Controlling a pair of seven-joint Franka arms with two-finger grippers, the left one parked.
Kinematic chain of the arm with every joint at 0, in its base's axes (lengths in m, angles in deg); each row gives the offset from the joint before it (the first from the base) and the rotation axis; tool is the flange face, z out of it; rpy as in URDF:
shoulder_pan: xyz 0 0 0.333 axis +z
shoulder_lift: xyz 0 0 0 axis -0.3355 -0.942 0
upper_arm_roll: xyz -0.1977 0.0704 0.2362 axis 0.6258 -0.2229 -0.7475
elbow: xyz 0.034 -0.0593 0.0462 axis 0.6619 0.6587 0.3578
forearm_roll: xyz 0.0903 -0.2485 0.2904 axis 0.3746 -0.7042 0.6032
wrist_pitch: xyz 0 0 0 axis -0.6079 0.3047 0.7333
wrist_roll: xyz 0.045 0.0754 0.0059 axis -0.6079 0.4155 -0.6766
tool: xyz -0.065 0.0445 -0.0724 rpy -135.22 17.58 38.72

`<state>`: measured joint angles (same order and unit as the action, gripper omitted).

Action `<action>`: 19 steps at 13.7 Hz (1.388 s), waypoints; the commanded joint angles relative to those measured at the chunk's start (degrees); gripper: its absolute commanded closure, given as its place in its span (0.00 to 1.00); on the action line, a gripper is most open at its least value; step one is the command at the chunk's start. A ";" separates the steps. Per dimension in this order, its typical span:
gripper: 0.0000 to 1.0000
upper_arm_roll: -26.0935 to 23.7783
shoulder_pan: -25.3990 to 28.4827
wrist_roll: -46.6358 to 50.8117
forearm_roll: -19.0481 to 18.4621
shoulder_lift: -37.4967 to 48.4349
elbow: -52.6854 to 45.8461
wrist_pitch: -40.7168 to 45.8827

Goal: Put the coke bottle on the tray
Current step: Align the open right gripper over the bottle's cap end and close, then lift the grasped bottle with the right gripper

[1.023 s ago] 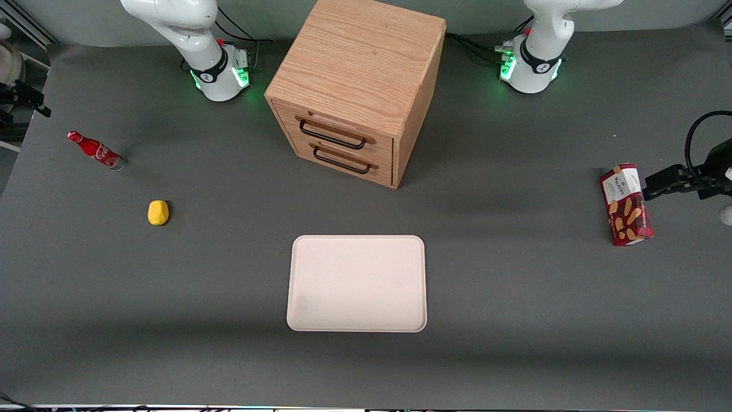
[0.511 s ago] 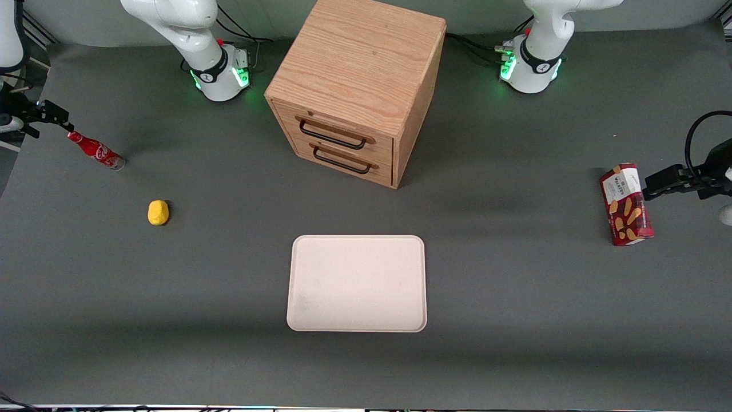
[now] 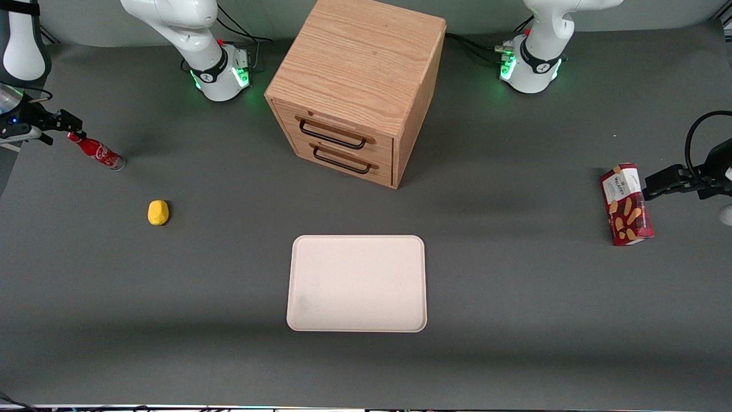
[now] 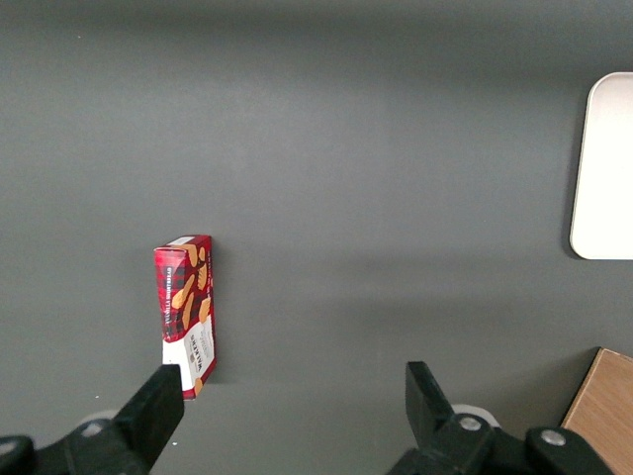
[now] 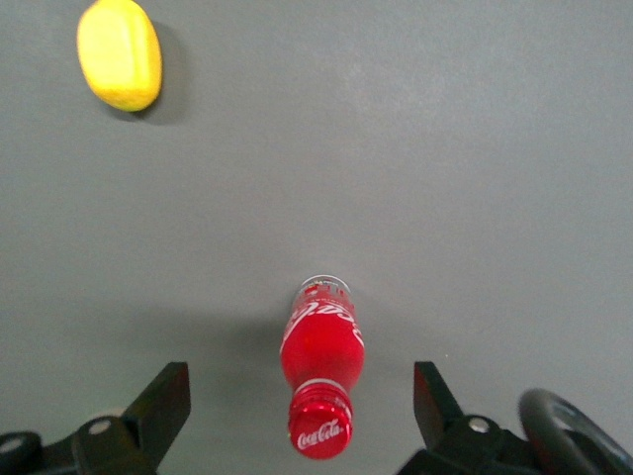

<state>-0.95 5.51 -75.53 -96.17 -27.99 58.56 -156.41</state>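
Cream tray (image 3: 357, 283) bare; open gripper (image 5: 297, 406) above coke bottle (image 5: 322, 356).

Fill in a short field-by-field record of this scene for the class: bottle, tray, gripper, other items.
bottle: upright on table, toward working arm's end
tray: bare, nearer the front camera than the cabinet
gripper: open, above the bottle, cap between the fingers, not gripping
lemon: on table, nearer the camera than the bottle
cookie box: toward parked arm's end

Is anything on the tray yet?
No. The tray is bare and fully visible, nothing covering it. The coke bottle stands on the table toward the working arm's end, with the gripper above it, fingers open on either side of its cap.
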 commanded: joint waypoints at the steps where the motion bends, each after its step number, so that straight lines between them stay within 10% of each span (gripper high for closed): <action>1: 0.00 2.28 0.12 -3.32 -0.29 -1.16 2.24 -4.53; 7: 0.00 2.46 0.12 -3.32 -0.29 -1.25 2.60 -4.01; 13: 0.96 2.46 0.56 -3.41 -0.29 -1.16 2.51 -1.81; 19: 1.00 1.94 0.56 -3.41 -0.37 -0.81 1.63 0.56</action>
<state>0.91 5.59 -77.80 -96.17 -29.56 60.90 -158.09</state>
